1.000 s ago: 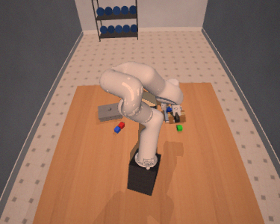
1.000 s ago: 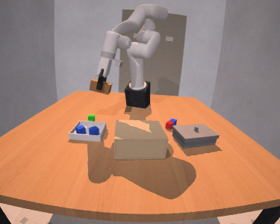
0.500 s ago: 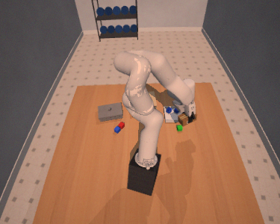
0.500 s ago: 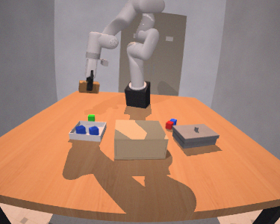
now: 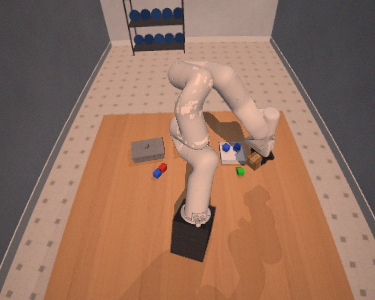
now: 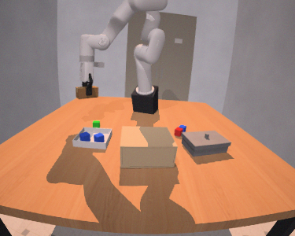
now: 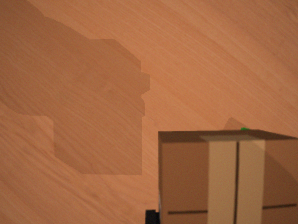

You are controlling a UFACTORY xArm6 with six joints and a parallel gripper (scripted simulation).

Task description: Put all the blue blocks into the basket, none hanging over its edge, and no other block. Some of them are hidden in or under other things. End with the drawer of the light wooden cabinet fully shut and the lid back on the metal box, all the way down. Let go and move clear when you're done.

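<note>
A: Exterior view, starting far left. What's the arm carrying?

B: Gripper (image 6: pixel 88 87) is clamped on a small cardboard box (image 6: pixel 82 93), fingers partly spread across its width. The box hangs clear above the table (image 6: pixel 234 185), over its left side.

A: Next along?

B: White basket (image 6: pixel 79 142) with two blue blocks (image 6: pixel 85 136) side by side inside. A green block (image 6: pixel 96 123) sits just behind it.

A: Centre?

B: Light wooden cabinet (image 6: pixel 148 151), drawer front flush. The arm's black pedestal (image 6: pixel 139 105) stands behind it.

A: And on the right?

B: A red block (image 6: pixel 178 131) touching a third blue block (image 6: pixel 182 127) on the table, outside the basket. Beside them sits the metal box (image 6: pixel 207 143) with its lid (image 6: pixel 206 138) on.
</note>
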